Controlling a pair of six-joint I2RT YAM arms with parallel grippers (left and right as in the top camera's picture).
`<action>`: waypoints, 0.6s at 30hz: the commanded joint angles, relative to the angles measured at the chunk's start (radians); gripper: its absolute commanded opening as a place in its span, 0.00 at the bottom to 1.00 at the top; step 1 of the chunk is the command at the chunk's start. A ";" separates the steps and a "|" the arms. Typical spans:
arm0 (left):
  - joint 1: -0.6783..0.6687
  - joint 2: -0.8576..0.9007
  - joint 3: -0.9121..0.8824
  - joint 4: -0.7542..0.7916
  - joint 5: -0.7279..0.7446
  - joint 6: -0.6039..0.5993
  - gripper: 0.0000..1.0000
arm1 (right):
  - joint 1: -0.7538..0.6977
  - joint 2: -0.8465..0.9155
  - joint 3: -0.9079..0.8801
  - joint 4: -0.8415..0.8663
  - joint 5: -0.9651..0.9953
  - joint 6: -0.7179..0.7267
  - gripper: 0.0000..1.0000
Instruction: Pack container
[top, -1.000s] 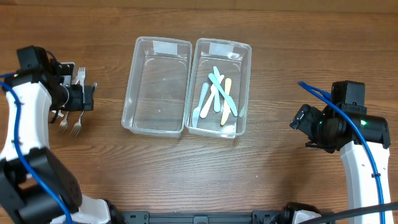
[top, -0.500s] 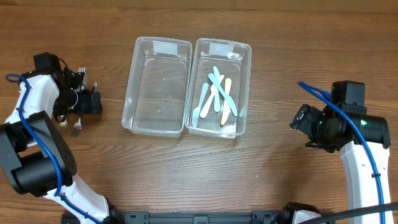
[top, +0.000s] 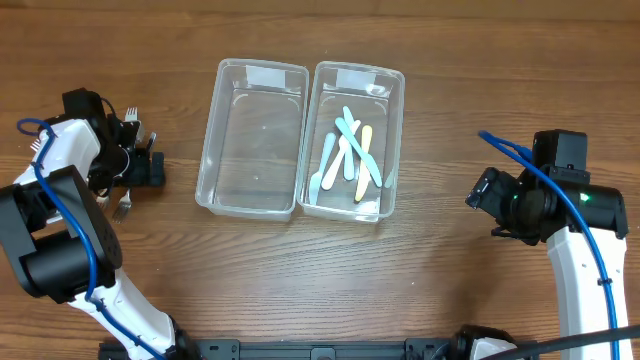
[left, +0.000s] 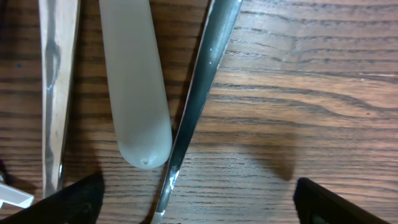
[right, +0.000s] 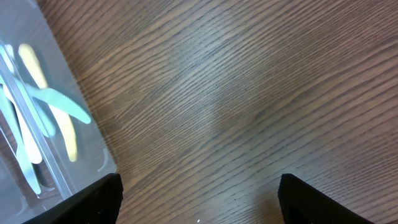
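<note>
Step in hand: a fork is judged to be the next thing gathered for packing.
Forks (top: 124, 207): laid on the tabletop (top: 440, 290) at nine o'clock, well apart from the empty box (top: 252, 140), which sits toward their three o'clock.
Left pincer (left: 199, 193): held apart and low over the handles. Nothing is clamped yet.
Between the fingers: a frosted handle (left: 134, 81) and a steel handle (left: 199, 93) are seen side by side, touching or nearly so.
Advice: one handle alone should be centred before closing, as two may be caught together and one dropped.
Carry: the fork should be lifted level and released inside the empty box.
Full box (top: 352, 140): already filled with knives (top: 350, 150).
Right pincer (right: 199, 193): apart, empty, parked at three o'clock.
</note>
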 joint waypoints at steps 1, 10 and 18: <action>-0.002 0.047 -0.010 -0.003 -0.008 -0.025 0.82 | 0.005 -0.002 0.003 0.004 0.001 -0.006 0.82; -0.002 0.047 -0.010 -0.014 -0.007 -0.033 0.51 | 0.005 -0.002 0.003 0.005 0.001 -0.006 0.82; -0.002 0.047 -0.010 -0.019 -0.008 -0.034 0.24 | 0.005 -0.002 0.003 0.005 0.002 -0.006 0.82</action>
